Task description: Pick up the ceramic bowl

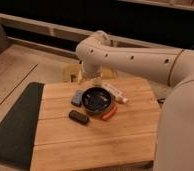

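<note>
The ceramic bowl (97,99) is round, shallow and black with a reddish-brown rim. It sits on the wooden table (90,145), near its far middle. My white arm reaches in from the right and bends down behind the bowl. The gripper (94,81) hangs high above the bowl's far rim and is partly hidden by the wrist. It holds nothing that I can see.
A small blue-grey block (77,98) lies against the bowl's left side. A black oblong block (78,117) lies in front of it. A white oblong item (115,93) and an orange one (108,114) lie at the bowl's right. A dark mat (12,125) lies left of the table.
</note>
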Controlling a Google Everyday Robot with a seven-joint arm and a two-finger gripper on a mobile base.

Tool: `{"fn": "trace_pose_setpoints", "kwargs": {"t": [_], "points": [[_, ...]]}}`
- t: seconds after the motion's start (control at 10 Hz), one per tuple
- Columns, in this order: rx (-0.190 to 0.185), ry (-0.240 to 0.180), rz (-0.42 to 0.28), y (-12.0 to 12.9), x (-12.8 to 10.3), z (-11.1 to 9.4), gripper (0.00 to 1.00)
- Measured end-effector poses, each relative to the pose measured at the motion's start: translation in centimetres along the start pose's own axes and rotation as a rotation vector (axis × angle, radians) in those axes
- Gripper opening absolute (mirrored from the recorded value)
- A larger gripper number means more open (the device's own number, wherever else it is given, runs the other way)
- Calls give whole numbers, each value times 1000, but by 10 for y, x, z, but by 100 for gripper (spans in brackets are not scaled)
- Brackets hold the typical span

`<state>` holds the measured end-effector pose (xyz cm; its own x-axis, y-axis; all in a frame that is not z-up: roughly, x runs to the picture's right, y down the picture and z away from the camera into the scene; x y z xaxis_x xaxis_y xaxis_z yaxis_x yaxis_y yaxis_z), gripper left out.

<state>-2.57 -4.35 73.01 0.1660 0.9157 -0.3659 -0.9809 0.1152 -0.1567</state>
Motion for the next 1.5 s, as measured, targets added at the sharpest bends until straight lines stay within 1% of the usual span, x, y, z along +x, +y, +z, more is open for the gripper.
{"fn": "trace_pose_setpoints", "kwargs": {"t": [0.1, 0.2, 0.3, 0.4, 0.5, 0.6, 0.7, 1.0, 1.3, 1.4, 1.5], "points": [[1, 0, 0, 0, 0, 0, 65], [0, 12, 6, -1, 1, 6, 65], [0, 30, 32, -8, 4, 14, 65], [-20, 56, 79, -16, 6, 27, 65], [-41, 77, 111, -21, 7, 41, 65], [-67, 100, 125, -23, 6, 55, 65], [-80, 114, 128, -28, 2, 67, 65], [-75, 131, 119, -55, -13, 94, 65], [-74, 132, 117, -55, -14, 95, 65], [-70, 136, 116, -56, -13, 95, 65], [-66, 150, 110, -59, -12, 99, 65]]}}
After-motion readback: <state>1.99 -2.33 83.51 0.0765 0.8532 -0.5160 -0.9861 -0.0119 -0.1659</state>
